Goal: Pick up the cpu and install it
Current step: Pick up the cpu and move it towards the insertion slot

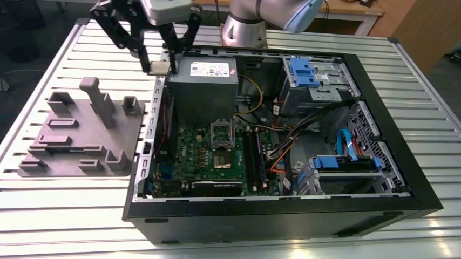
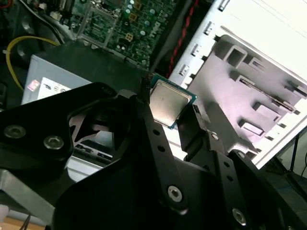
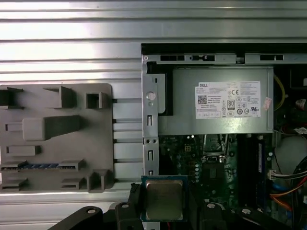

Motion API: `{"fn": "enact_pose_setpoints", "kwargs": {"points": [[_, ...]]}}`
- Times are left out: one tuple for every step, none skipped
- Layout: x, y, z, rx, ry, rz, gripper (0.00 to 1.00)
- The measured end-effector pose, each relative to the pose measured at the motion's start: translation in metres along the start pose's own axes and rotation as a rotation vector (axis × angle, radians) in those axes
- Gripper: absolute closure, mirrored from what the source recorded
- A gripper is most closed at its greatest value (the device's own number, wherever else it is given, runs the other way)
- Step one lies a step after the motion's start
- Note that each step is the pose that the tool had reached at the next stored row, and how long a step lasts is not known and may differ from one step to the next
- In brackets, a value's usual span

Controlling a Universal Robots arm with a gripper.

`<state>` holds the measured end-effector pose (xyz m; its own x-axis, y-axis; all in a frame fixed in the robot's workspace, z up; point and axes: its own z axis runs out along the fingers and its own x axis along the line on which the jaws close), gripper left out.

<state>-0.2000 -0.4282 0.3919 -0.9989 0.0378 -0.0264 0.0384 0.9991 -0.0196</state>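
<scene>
My gripper (image 1: 160,67) hangs in the air over the far left corner of the open computer case (image 1: 403,156), shut on the cpu (image 1: 159,67), a small flat square chip with a silvery top. Both wrist views show the cpu (image 2: 168,102) (image 3: 164,199) clamped by its edges between the black fingers (image 2: 194,122). The green motherboard (image 1: 216,156) lies on the case floor below, toward the near side. Its socket (image 1: 221,158) sits in the board's middle with the metal frame (image 1: 221,133) lifted open beyond it.
A grey fixture tray (image 1: 79,135) with raised blocks lies on the slatted table at the exterior view's left. Inside the case are the grey power supply (image 1: 205,89), blue drive brackets (image 1: 306,70), memory sticks (image 1: 253,151) and bundled cables (image 1: 288,145).
</scene>
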Motion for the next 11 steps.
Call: {"fn": "enact_pose_setpoints", "kwargs": {"points": [[-0.0045, 0.0002, 0.0002, 0.0, 0.0, 0.0, 0.53], [-0.009, 0.0003, 0.0003, 0.0, 0.0, 0.0, 0.53], [-0.0135, 0.0005, 0.0004, 0.0, 0.0, 0.0, 0.53], [-0.0182, 0.0007, 0.0006, 0.0, 0.0, 0.0, 0.53], [-0.0227, 0.0009, 0.0008, 0.0, 0.0, 0.0, 0.53], [-0.0272, 0.0011, 0.0009, 0.0, 0.0, 0.0, 0.53], [-0.0317, 0.0012, 0.0011, 0.0, 0.0, 0.0, 0.53], [-0.0359, 0.0014, 0.0012, 0.0, 0.0, 0.0, 0.53], [-0.0401, 0.0016, 0.0013, 0.0, -0.0001, 0.0, 0.53], [-0.0444, 0.0017, 0.0014, 0.0, 0.0, 0.0, 0.53], [-0.0489, 0.0019, 0.0015, 0.0, 0.0001, 0.0, 0.53]]}}
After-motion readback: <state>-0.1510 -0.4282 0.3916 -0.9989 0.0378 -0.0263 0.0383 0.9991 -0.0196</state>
